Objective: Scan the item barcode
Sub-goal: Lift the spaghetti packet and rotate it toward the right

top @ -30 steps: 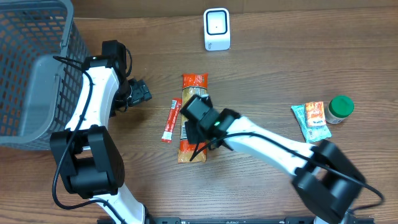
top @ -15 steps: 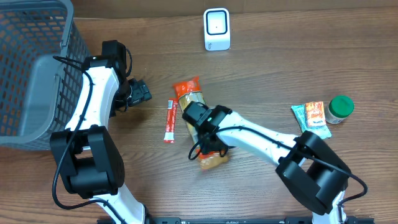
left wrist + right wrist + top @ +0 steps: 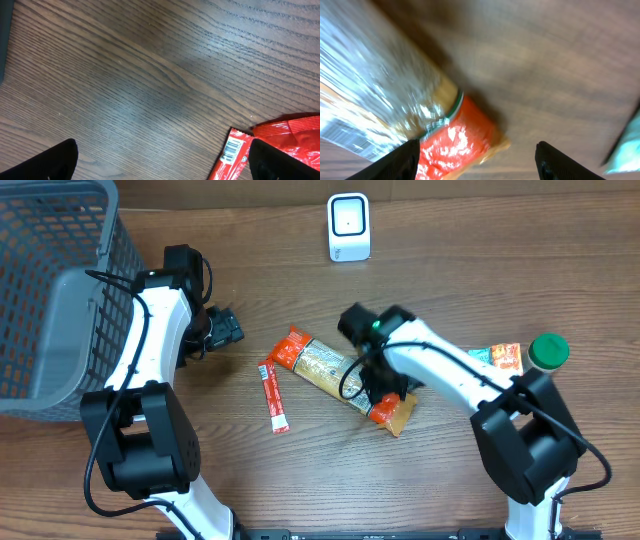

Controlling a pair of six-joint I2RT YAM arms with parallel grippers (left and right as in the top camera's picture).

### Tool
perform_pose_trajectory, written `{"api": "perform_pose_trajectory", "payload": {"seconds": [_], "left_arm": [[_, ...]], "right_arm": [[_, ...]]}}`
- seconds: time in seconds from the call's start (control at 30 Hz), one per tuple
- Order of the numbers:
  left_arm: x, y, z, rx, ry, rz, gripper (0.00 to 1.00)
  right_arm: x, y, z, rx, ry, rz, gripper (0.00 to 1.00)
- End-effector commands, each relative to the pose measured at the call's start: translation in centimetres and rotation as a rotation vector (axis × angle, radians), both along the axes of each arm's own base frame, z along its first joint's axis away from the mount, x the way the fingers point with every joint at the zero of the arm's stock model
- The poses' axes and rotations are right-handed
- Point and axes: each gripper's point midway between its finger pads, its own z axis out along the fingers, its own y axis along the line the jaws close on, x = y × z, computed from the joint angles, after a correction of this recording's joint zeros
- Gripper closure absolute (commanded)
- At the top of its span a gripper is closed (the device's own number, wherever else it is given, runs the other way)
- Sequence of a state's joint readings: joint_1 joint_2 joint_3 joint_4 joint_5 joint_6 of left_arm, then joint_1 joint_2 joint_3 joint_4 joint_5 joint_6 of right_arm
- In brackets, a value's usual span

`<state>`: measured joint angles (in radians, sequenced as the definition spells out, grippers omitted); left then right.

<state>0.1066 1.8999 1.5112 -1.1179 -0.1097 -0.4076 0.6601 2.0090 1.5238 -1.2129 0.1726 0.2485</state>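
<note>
A long packet (image 3: 335, 372) with orange-red ends and a clear middle lies slantwise on the table. My right gripper (image 3: 386, 386) hovers over its lower right end, open. In the right wrist view the red end (image 3: 455, 145) lies beside the left finger (image 3: 402, 160), and nothing is gripped. A small red stick packet (image 3: 273, 395) lies left of it; the left wrist view shows its barcode (image 3: 231, 148). The white scanner (image 3: 349, 227) stands at the back. My left gripper (image 3: 226, 328) is open over bare wood.
A grey mesh basket (image 3: 60, 290) fills the left side. At the right lie a teal and an orange sachet (image 3: 502, 362) next to a green-lidded jar (image 3: 548, 352).
The long packet has swung from lengthwise to slantwise and shifted right with my right arm, whose jaws have widened. The red stick has been nudged and tilted. The left arm has stayed still.
</note>
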Motion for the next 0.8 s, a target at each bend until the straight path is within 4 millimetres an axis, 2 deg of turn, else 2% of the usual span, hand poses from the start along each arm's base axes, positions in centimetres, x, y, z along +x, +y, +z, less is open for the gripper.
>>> {"api": "perform_pose_trajectory", "payload": {"seconds": [0.0,0.07,0.13,0.3,0.47,0.63,0.77], "left_arm": [[0.1,0.0,0.7,0.009,-0.015,-0.029,0.00],[0.1,0.0,0.7,0.009,-0.015,-0.029,0.00],[0.1,0.0,0.7,0.009,-0.015,-0.029,0.00],[0.1,0.0,0.7,0.009,-0.015,-0.029,0.00],[0.1,0.0,0.7,0.009,-0.015,-0.029,0.00],[0.1,0.0,0.7,0.009,-0.015,-0.029,0.00],[0.1,0.0,0.7,0.009,-0.016,-0.030,0.00]], "right_arm": [[2.1,3.2,4.3,0.137,-0.097,0.144,0.24],[2.2,5.3,4.9,0.223,-0.101,0.225,0.24],[2.7,6.5,5.1,0.268,-0.122,0.280,0.21],[3.2,7.4,4.6,0.285,-0.133,0.363,0.18],[3.3,8.3,2.2,0.286,-0.094,0.466,0.12],[1.1,10.1,-0.3,0.397,0.044,0.529,0.11],[0.8,10.0,-2.2,0.377,0.080,0.525,0.11]]}}
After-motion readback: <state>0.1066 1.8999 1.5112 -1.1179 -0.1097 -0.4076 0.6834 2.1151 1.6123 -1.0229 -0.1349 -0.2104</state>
